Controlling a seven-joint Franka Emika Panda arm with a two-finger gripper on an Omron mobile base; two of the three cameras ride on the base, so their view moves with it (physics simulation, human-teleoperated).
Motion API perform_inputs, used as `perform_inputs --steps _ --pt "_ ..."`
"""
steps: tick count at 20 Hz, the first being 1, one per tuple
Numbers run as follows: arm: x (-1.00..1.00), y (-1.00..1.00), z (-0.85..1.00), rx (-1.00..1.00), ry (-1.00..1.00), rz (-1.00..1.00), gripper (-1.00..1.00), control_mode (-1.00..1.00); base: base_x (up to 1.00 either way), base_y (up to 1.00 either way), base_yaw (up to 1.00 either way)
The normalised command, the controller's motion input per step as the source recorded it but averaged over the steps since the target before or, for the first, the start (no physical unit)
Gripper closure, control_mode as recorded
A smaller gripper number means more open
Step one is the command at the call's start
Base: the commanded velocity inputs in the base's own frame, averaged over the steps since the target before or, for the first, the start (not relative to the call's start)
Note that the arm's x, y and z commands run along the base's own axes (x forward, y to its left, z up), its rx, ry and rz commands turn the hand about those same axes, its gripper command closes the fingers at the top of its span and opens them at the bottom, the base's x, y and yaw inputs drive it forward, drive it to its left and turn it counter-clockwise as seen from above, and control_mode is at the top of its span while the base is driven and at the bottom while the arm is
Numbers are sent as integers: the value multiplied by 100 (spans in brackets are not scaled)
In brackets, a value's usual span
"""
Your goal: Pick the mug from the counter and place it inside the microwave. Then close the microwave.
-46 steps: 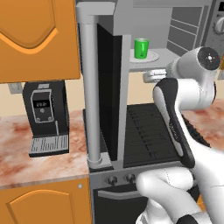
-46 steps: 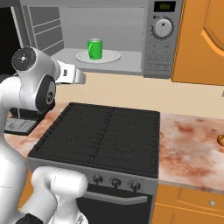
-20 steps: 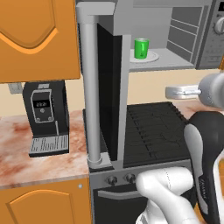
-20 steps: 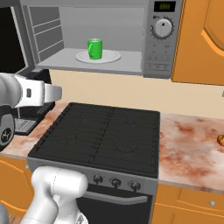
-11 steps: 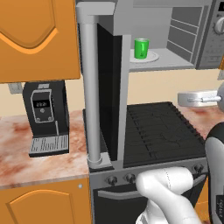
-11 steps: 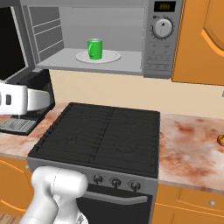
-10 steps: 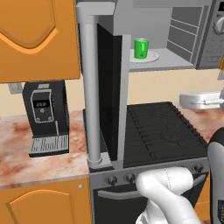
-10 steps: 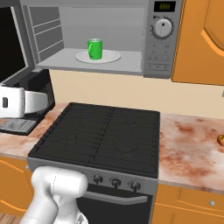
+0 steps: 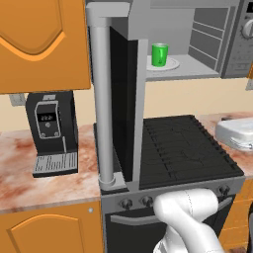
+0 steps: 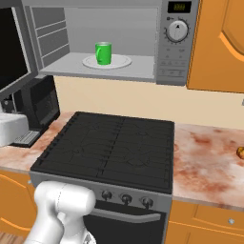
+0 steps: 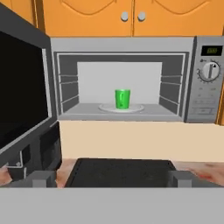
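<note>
The small bright green cylindrical mug (image 11: 123,99) is seen upright on the white turntable plate (image 10: 120,62) inside the grey boxy microwave (image 11: 205,78), whose dark glass door (image 9: 123,101), left open, could be clipped edge-on by the spread-apart pincer (image 11: 112,178).

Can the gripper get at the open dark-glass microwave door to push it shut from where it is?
Probably yes. The open gripper faces the grey microwave from well back; its dark-glass door stands swung out to the side with nothing between.
</note>
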Motion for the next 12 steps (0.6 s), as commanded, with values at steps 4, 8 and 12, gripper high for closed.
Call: perform_inputs --steps 4,8,12 --pt "-46 2 25 -1 -11 0 -100 -100 0 0 0" --pt "-66 8 24 0 -4 0 -100 -100 0 0 0" --pt "-63 6 13 0 -2 0 -100 -100 0 0 0"
